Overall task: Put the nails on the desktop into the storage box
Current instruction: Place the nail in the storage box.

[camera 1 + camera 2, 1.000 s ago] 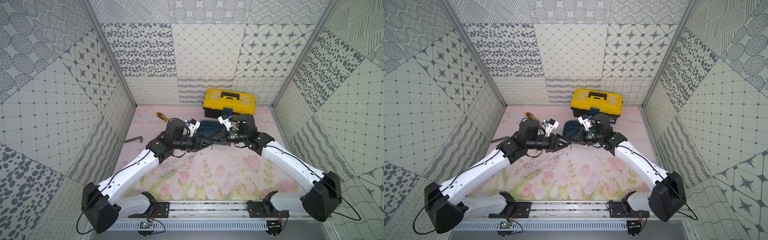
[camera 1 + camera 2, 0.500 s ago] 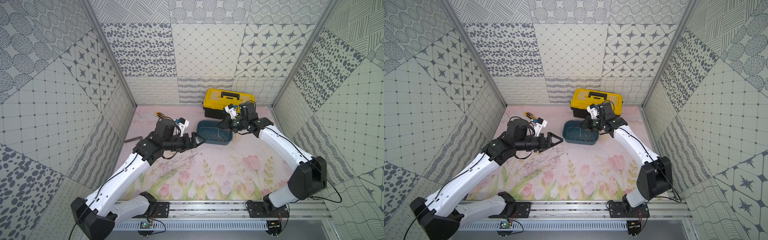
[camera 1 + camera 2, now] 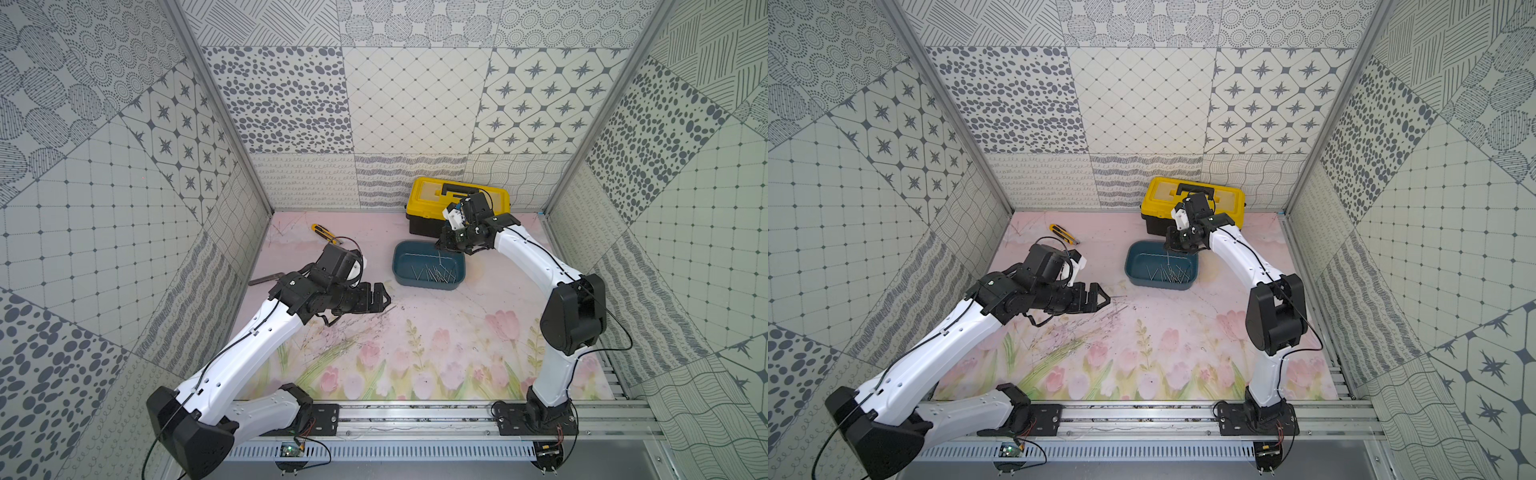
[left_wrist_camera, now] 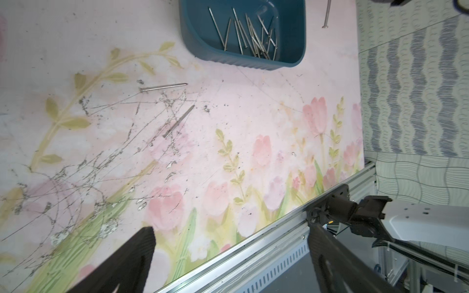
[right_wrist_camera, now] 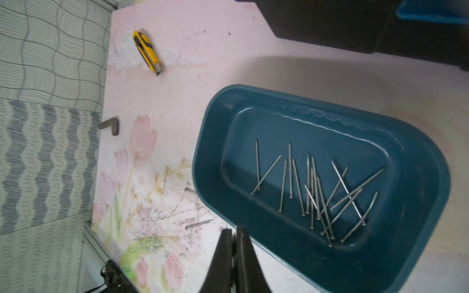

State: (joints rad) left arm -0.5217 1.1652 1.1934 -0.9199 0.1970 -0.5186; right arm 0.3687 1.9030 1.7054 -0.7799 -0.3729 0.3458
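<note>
Left gripper point(image 3: 385, 296) fingers wide apart, holding nothing. Just ahead of them, two nails point(image 4: 163, 87) flat on the desktop point(image 4: 253, 114). Farther ahead, storage box point(image 3: 428, 286) with a pile of nails point(image 5: 317, 192) inside. Right gripper point(image 5: 234, 232) fingers pinched tight on one hanging nail point(image 4: 326, 15), box right below.

open desktop point(image 4: 241, 101) around two loose nails point(image 4: 163, 87); storage box point(image 4: 243, 62) and toolbox point(image 3: 428, 199) crowd the far side.

Nails point(image 4: 163, 87): two on desktop point(image 4: 253, 114), roughly fifteen in storage box point(image 4: 241, 63).
</note>
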